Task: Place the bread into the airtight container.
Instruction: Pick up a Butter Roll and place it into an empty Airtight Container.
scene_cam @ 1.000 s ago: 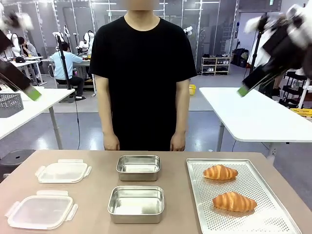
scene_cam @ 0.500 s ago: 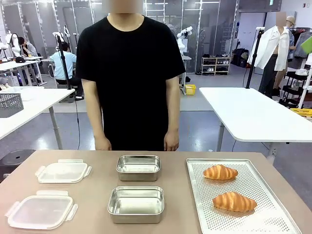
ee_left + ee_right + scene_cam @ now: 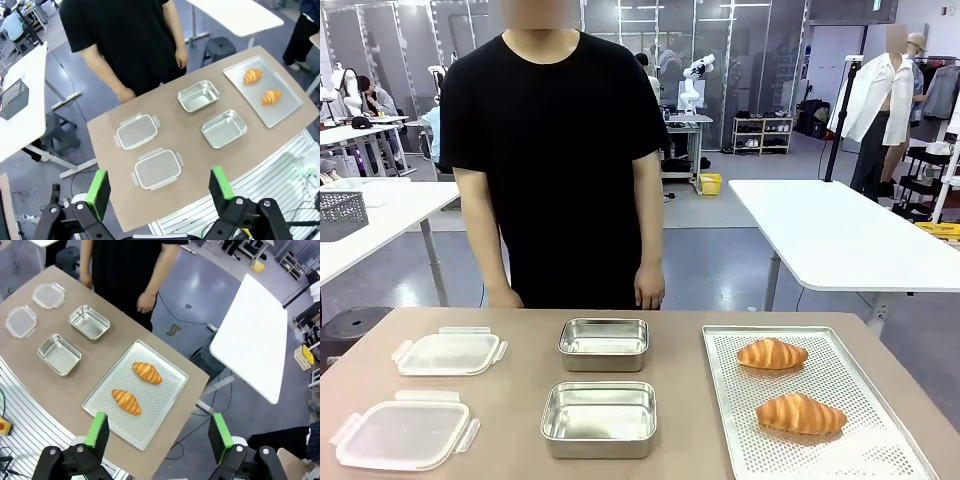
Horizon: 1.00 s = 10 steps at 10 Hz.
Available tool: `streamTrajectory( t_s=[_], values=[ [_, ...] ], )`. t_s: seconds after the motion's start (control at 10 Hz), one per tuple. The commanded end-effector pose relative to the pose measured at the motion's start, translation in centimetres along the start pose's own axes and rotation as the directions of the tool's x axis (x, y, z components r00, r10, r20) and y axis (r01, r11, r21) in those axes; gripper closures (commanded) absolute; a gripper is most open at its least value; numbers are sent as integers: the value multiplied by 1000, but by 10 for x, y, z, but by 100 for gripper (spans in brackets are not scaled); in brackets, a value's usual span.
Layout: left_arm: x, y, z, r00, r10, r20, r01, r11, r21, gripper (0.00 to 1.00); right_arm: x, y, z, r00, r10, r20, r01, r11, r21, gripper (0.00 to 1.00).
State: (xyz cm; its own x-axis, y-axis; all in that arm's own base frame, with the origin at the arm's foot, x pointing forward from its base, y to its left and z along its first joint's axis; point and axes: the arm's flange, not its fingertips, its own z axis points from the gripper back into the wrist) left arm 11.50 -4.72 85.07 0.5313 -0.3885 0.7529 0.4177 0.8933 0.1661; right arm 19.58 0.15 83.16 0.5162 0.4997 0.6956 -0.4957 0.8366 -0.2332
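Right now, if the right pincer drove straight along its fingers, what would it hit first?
Most likely the perforated tray, near the croissants lying on it. The right pincer hangs open high above, with nothing in between. The exact spot is uncertain from this angle.

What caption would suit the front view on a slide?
Two croissants lie on a perforated tray beside two open steel containers and two clear lids, a person standing opposite.

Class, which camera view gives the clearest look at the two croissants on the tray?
The front view: the croissants lie close, ridges plain, on the perforated tray. Both wrist views show them from high above, small.
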Motion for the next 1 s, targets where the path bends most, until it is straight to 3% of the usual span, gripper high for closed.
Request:
streamTrajectory(
  t_s=[0.0,0.9],
  values=[
    [0,-1,0,1000,-4,-2,4,1000,-5,0,0,0,0,1000,0,4,0,1000,7,0],
    [0,-1,0,1000,-4,-2,4,1000,-5,0,0,0,0,1000,0,4,0,1000,7,0]
  ],
)
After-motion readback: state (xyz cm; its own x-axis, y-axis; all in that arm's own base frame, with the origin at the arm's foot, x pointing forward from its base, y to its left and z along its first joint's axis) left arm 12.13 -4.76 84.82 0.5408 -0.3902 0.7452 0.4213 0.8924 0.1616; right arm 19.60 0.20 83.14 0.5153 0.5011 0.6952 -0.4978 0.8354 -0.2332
